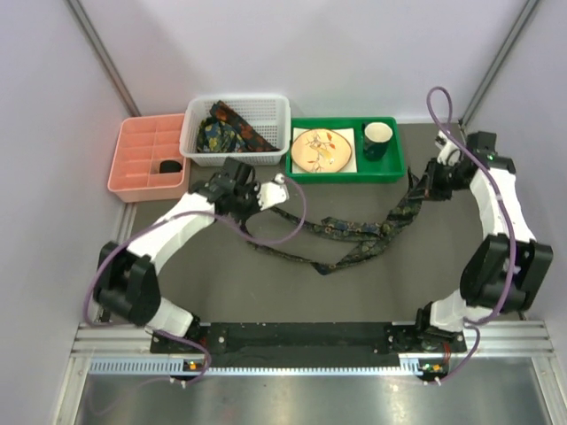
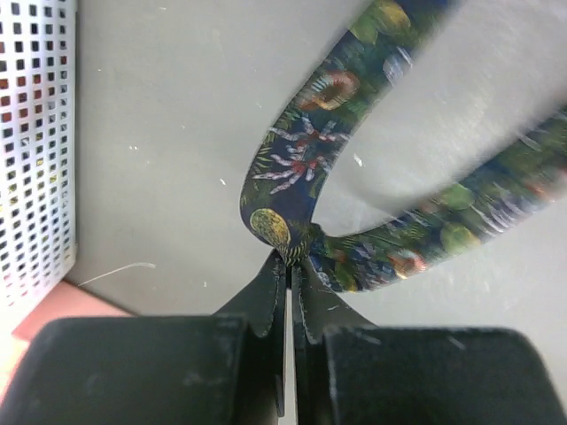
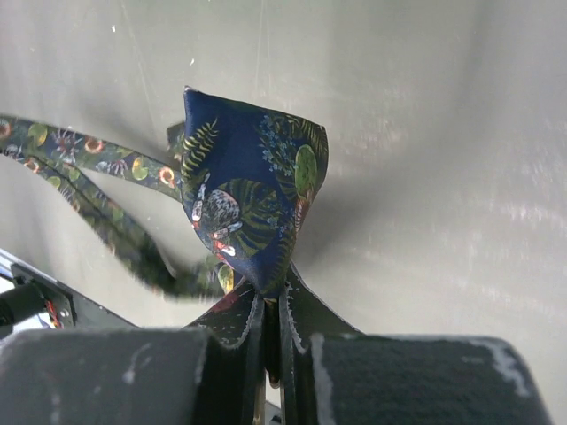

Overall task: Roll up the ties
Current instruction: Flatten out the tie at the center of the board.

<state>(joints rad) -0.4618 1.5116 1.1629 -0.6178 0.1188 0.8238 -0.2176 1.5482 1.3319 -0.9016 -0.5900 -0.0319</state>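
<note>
**Figure.** Long, narrow, dark-blue fabric tie [image 1: 354, 232] with a green-and-orange botanical print. It lies in loose loops across the middle of the grey counter [image 1: 221, 274] and is lifted at two places.

- **Left claw** [image 2: 291, 261]: clamped on a fold in the narrow stretch, so the strip leaves its tips as a U. It sits just in front of the white perforated plastic basket [image 1: 190, 133], which holds other ties [image 1: 221, 135].
- **Right claw** [image 3: 270, 297]: clamped on the wide pointed part, which stands bunched above its tips, near the green rectangular plastic tray [image 1: 390, 170].

The two-point hold probably serves to draw the strip straight before rolling.

Open counter lies between the arms and toward the near rail. The basket, the green tray and a pink compartmented plastic tray [image 1: 133, 173] line the far edge, which limits travel there.
</note>
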